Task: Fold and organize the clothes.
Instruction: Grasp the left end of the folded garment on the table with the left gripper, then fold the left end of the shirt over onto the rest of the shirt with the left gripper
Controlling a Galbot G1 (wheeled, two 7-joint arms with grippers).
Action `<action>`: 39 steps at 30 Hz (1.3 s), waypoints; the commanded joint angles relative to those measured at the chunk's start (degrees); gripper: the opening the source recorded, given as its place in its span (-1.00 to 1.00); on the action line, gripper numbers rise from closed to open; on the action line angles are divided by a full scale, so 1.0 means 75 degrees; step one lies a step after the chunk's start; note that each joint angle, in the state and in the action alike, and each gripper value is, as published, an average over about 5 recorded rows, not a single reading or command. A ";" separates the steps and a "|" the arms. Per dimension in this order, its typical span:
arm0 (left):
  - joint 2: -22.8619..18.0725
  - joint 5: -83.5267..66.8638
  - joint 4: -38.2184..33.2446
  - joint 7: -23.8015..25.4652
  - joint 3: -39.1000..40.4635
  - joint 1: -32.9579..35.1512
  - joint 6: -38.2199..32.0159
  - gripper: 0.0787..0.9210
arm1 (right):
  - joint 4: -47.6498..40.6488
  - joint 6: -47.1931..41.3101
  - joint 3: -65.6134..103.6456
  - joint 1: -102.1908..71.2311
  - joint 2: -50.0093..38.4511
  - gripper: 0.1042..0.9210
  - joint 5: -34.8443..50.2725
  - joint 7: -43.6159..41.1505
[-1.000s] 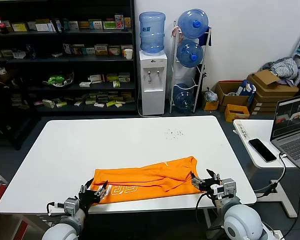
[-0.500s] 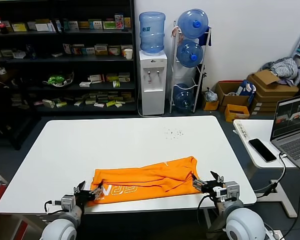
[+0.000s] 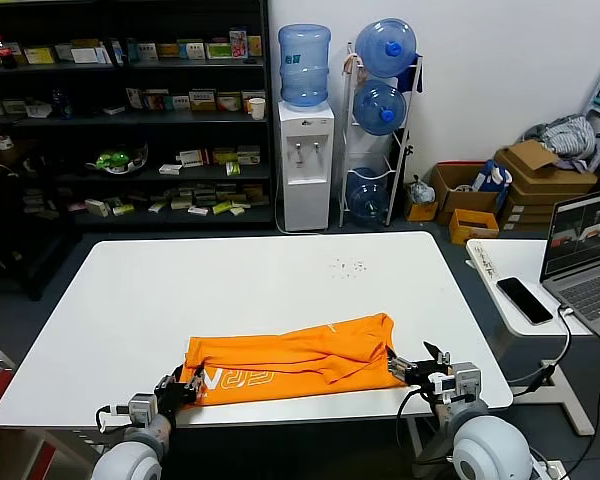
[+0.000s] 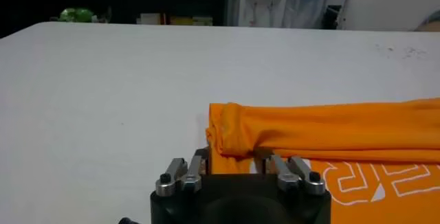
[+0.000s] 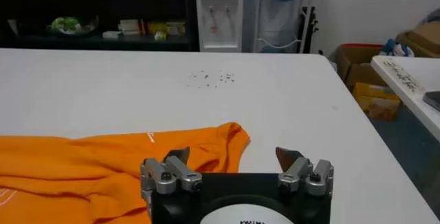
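Note:
The bright orange T-shirt (image 3: 290,360) lies folded into a long band near the front edge of the white table (image 3: 230,290), white letters (image 3: 242,380) showing along its near side. My left gripper (image 3: 185,386) is at the shirt's left end. In the left wrist view its fingers (image 4: 200,161) stand apart on either side of the bunched corner of the shirt (image 4: 330,132), so the left gripper (image 4: 232,158) is open. My right gripper (image 3: 410,368) is at the shirt's right end. It is wide open (image 5: 234,157), one fingertip over the edge of the shirt (image 5: 89,167), the other over bare table.
A side table at the right holds a laptop (image 3: 590,250) and a phone (image 3: 525,298). Dark specks (image 3: 348,266) lie on the far part of the table. A water dispenser (image 3: 306,160), bottle rack and shelves stand behind.
My left gripper moved left, then a little right again, and came down at the shirt's left corner. My right gripper eased slightly back to the right. The shirt has not moved.

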 commanded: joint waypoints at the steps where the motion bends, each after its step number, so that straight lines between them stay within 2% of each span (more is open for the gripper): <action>1: -0.0024 0.0039 -0.0001 -0.0073 0.0006 -0.0003 -0.0141 -0.27 | -0.0009 0.0032 0.0012 -0.0027 0.0023 0.76 -0.0027 0.0000; 9: 0.0030 0.0310 -0.0382 -0.0130 -0.0053 0.0104 -0.0262 -0.81 | -0.0048 0.0058 -0.0028 -0.0004 0.0054 0.76 -0.0053 -0.0005; 14: 0.0351 0.0420 -0.0781 -0.0123 -0.0392 0.0191 -0.0253 -0.93 | -0.0115 0.0084 -0.0085 0.0085 0.0097 0.76 -0.0067 -0.0008; 19: 0.1425 0.0368 -0.0618 0.0175 -0.1367 0.0224 -0.0233 -0.93 | -0.0219 0.0109 -0.0203 0.0234 0.0180 0.76 -0.0083 -0.0011; 24: 0.2808 0.0578 0.0289 0.0392 -0.2188 0.0481 -0.0274 -0.93 | -0.0293 0.0105 -0.0399 0.0455 0.0261 0.76 -0.0084 -0.0008; 27: 0.3324 0.1138 0.0809 0.0476 -0.2514 0.0670 -0.0379 -0.93 | -0.0350 0.0097 -0.0495 0.0578 0.0331 0.76 -0.0091 0.0003; 29: 0.3474 0.1432 0.0899 0.0522 -0.2689 0.0776 -0.0455 -0.93 | -0.0394 0.0095 -0.0543 0.0629 0.0375 0.76 -0.0104 0.0009; 31: 0.3531 0.1280 0.0595 0.0493 -0.2786 0.0959 -0.0423 -0.93 | -0.0437 0.0095 -0.0582 0.0662 0.0412 0.76 -0.0126 0.0008; 33: 0.3477 0.0454 -0.0253 0.0312 -0.2680 0.1173 -0.0163 -0.93 | -0.0490 0.0092 -0.0601 0.0683 0.0449 0.76 -0.0141 0.0005; 36: 0.3184 -0.1435 -0.1825 -0.0390 -0.2040 0.1162 0.0501 -0.93 | -0.0597 0.0085 -0.0602 0.0695 0.0502 0.76 -0.0144 0.0012; 39: 0.2715 -0.2962 -0.2865 -0.1164 -0.0986 0.0668 0.1080 -0.93 | -0.0683 0.0060 -0.0576 0.0682 0.0545 0.76 -0.0145 0.0065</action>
